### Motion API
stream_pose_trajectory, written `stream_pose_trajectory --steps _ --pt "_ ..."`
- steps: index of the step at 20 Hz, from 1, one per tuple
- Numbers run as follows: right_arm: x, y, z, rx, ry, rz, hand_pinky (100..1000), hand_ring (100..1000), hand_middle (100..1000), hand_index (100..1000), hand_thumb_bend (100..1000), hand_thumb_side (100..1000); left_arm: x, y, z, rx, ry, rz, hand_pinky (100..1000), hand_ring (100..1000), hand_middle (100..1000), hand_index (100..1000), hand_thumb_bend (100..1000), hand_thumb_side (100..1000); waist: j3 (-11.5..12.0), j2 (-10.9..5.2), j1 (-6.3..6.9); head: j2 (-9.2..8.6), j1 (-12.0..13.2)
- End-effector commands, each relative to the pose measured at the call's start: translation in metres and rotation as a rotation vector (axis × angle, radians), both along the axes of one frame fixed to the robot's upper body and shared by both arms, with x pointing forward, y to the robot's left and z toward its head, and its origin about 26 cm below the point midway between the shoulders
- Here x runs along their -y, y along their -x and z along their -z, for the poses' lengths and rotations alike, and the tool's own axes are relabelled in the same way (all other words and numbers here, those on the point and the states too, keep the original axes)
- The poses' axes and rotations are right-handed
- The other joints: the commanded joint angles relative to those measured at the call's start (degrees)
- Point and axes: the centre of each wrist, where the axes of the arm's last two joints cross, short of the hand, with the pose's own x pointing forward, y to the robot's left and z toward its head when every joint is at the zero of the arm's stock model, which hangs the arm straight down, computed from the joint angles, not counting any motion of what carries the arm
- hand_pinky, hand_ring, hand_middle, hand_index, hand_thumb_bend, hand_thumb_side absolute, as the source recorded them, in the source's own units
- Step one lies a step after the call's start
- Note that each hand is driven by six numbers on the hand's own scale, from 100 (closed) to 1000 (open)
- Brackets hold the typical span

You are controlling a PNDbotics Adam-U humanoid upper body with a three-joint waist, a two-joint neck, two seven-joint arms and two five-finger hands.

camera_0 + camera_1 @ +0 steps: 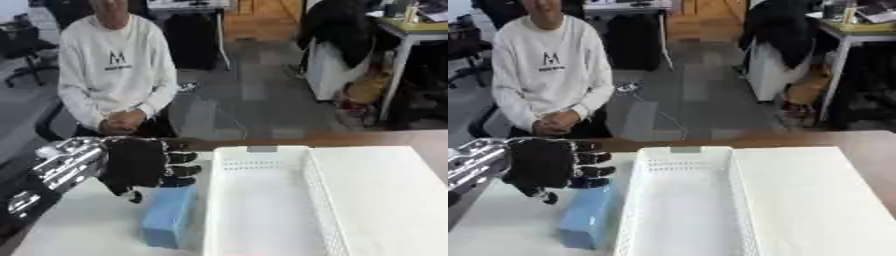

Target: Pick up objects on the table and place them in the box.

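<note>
A light blue rectangular block (171,216) lies on the white table just left of the white perforated box (262,200). My left hand (140,164), black with a silver forearm, hovers above the block's far end, fingers spread and pointing right toward the box wall. It holds nothing. The box interior looks bare apart from a faint pink patch at its near edge. My right hand shows in neither view.
The white tabletop (385,200) stretches right of the box, with a brown table edge (411,137) behind it. A person in a white sweater sits across the table at the far left, hands clasped, touching nothing.
</note>
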Motion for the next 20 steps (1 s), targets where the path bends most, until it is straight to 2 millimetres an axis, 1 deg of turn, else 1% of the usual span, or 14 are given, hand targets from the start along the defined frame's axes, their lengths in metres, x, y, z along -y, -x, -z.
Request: stream_pose_trajectory --steps 1,6,9,12,16,20 --pt "0.002 -0.002 -0.01 0.377 -0.129 -0.193 100 310 363 507 100 368 -0.014 -0.001 -0.001 -0.298 -0.024 0.194 767 811 848 917 1000 456 -0.2 -0.37 0.09 -0.73 0.7" --pt "0.002 -0.003 -0.011 0.38 -0.132 -0.196 100 310 363 507 100 369 -0.033 -0.008 0.016 -0.312 -0.137 0.096 775 797 829 919 1000 448 -0.4 -0.29 0.2 -0.38 1.6" --pt "0.002 -0.003 -0.011 0.381 -0.132 -0.197 100 310 363 507 100 369 -0.035 -0.013 0.022 -0.31 -0.179 0.064 773 796 827 919 1000 446 -0.5 -0.28 0.2 -0.22 1.9" --pt "0.003 -0.004 -0.011 0.382 -0.133 -0.198 100 310 363 507 100 369 -0.028 -0.017 0.025 -0.31 -0.178 0.075 775 797 828 920 1000 446 -0.6 -0.26 0.15 -0.25 2.0" --pt "0.002 -0.004 -0.012 0.383 -0.134 -0.199 100 310 364 507 100 369 -0.016 -0.019 0.024 -0.309 -0.142 0.106 777 797 830 931 1000 455 -0.6 -0.22 0.1 -0.13 2.2" --pt "0.003 -0.004 -0.012 0.386 -0.136 -0.2 100 310 364 507 100 369 -0.01 -0.019 0.021 -0.311 -0.103 0.127 782 798 832 934 1000 451 -0.8 -0.2 0.11 0.24 2.5"
